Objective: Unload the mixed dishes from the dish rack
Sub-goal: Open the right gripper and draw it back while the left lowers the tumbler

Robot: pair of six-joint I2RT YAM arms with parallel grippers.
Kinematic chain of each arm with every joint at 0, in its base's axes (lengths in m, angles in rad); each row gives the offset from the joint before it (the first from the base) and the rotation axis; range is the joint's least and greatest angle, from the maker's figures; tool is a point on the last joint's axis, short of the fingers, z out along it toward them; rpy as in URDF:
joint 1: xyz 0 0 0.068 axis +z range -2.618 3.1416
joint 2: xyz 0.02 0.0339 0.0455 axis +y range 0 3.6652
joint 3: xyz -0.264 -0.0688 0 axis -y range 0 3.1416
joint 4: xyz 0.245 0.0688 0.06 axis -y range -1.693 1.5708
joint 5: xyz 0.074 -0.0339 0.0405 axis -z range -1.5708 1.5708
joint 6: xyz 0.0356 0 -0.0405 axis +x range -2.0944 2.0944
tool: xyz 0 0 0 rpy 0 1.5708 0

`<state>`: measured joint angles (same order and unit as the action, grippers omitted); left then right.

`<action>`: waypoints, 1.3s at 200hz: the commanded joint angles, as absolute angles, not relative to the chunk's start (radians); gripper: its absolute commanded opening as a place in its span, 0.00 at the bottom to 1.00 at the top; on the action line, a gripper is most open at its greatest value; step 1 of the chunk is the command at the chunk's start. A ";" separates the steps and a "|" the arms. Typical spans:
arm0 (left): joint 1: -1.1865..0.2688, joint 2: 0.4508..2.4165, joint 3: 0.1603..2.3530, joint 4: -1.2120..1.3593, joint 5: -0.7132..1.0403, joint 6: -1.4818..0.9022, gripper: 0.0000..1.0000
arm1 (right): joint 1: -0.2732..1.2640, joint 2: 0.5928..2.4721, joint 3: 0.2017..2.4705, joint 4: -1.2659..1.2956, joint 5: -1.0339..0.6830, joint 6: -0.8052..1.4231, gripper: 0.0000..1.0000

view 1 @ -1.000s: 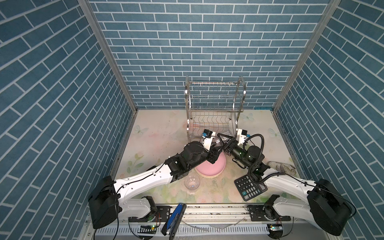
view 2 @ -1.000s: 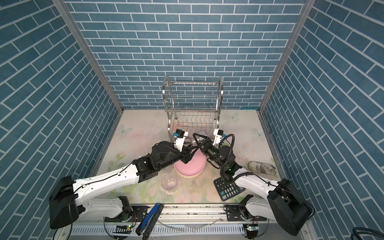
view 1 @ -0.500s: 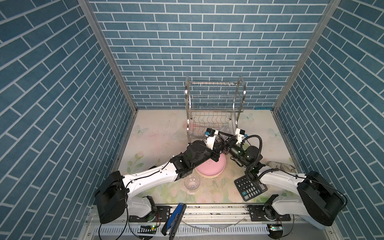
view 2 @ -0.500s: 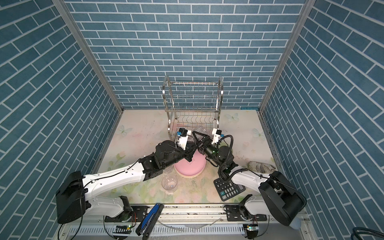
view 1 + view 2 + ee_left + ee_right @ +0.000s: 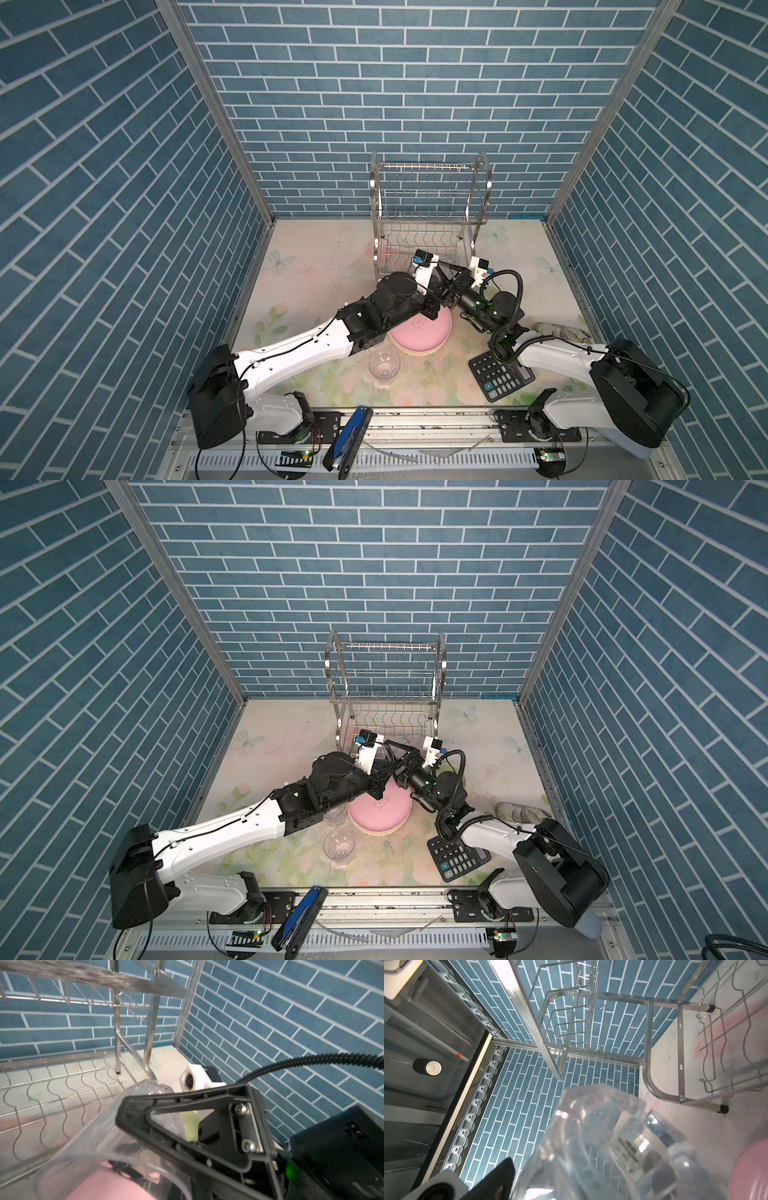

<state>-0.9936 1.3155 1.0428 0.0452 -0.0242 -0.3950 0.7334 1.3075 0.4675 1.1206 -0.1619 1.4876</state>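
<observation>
Fingers of the left gripper [image 5: 379, 769] were pinched shut on the wall of a glass [image 5: 390, 752]. It lay on its side in the air, just before the rack [image 5: 431, 219] and above the far edge of the pink plates [image 5: 419, 336]. Right gripper [image 5: 402, 755] fingers stood wide about the same glass, one finger [image 5: 187, 1126] alongside it; whether it touched could not be told. Another glass [image 5: 384, 365] stood on the table [image 5: 316, 266] near the plates, the calculator [image 5: 500, 376] well apart.
</observation>
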 commanded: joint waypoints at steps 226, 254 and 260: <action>-1.186 1.442 1.338 -1.043 0.143 -0.325 0.00 | 0.712 0.623 0.499 0.076 0.371 0.900 0.99; -1.233 1.482 1.323 -1.001 0.183 -0.347 0.00 | 0.711 0.627 0.500 0.077 0.370 0.900 0.99; -1.243 1.495 1.323 -1.001 0.189 -0.350 0.00 | 0.710 0.627 0.500 0.072 0.370 0.901 0.99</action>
